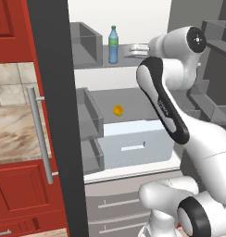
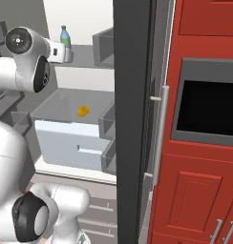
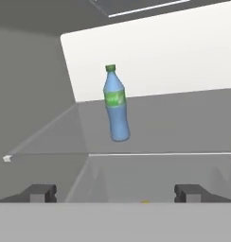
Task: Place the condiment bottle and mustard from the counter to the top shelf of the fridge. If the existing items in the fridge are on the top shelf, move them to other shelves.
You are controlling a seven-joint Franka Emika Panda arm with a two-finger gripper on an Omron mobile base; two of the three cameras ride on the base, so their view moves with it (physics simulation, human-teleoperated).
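The fridge [image 1: 52,115] stands open. A blue bottle [image 1: 113,45] [image 2: 65,38] [image 3: 116,106] with a green label and cap stands upright on the top shelf [image 3: 183,123]. One shelf lower lies a small round orange-yellow fruit [image 1: 117,110] [image 2: 82,111]. My gripper [image 1: 129,52] [image 2: 68,53] [image 3: 115,194] is at top-shelf height, just right of and in front of the bottle and apart from it. It is open, with nothing between its wide-set fingertips [image 3: 39,193]. A strip of the marbled counter [image 1: 13,134] shows left of the door. The condiment bottle and the mustard are out of view.
A pale blue-white drawer [image 1: 138,143] [image 2: 70,143] sits below the fruit's shelf. Grey door bins [image 1: 89,115] line the open door, which has a long silver handle [image 1: 40,134]. Red cabinets and a dark built-in oven [image 2: 209,107] stand to the right of the fridge.
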